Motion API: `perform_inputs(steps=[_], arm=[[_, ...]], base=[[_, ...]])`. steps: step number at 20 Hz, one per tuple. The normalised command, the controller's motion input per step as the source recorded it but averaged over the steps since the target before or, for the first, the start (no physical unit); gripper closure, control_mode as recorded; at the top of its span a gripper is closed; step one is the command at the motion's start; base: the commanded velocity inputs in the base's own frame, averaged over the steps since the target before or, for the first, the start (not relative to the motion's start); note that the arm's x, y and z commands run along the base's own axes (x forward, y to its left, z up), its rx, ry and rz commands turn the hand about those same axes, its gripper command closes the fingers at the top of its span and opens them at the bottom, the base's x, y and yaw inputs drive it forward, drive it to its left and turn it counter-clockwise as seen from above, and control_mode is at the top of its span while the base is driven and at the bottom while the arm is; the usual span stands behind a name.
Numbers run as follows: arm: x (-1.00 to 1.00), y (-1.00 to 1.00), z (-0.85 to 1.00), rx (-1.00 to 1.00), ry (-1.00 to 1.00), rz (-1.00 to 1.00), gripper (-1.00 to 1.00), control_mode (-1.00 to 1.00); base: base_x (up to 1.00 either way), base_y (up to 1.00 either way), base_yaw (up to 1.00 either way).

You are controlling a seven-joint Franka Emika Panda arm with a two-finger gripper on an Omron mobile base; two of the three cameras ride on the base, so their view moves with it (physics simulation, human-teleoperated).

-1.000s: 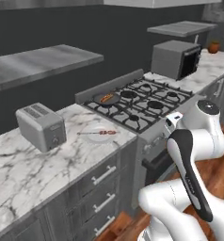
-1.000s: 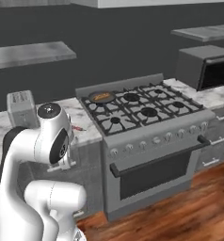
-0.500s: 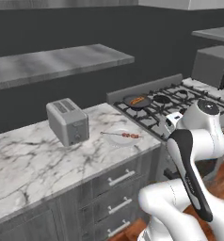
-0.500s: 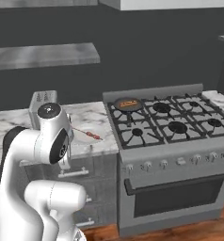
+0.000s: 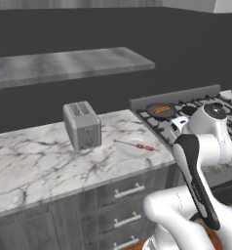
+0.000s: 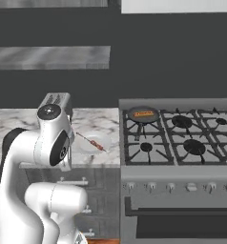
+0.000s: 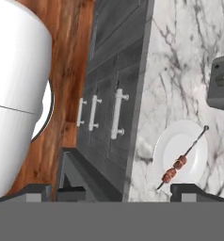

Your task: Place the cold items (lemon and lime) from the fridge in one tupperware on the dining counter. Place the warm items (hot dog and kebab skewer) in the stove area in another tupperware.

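Skewer point(image 7: 178, 163) lay across a white plate point(image 7: 168, 142) on the counter just beside the stove point(image 6: 182, 133); hot dog point(image 6: 143, 114) sat in a pan point(image 6: 143, 115) on the stove's back burner. My gripper point(image 7: 118, 190) hung above the counter edge near the plate, fingers spread wide and empty, presumably readied for the skewer. Since half a second ago the base had driven on: toaster point(image 5: 82, 125) and stove shifted across both views.

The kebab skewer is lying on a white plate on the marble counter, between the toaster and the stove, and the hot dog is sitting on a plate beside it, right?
Not quite. The kebab skewer does lie on the white plate between the toaster and the stove. The hot dog, though, sits in a pan on the stove's back left burner, as the right base view shows.
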Motion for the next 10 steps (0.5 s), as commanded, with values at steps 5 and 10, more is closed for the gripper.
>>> perform_inputs(steps=[5, 10], arm=[[0.0, 0.0, 0.0, 0.0, 0.0, 0.0, -1.0, 1.0], [0.0, 0.0, 0.0, 0.0, 0.0, 0.0, -1.0, 1.0]], base=[[0.3, -0.24, 0.25], [0.37, -0.09, 0.25]])
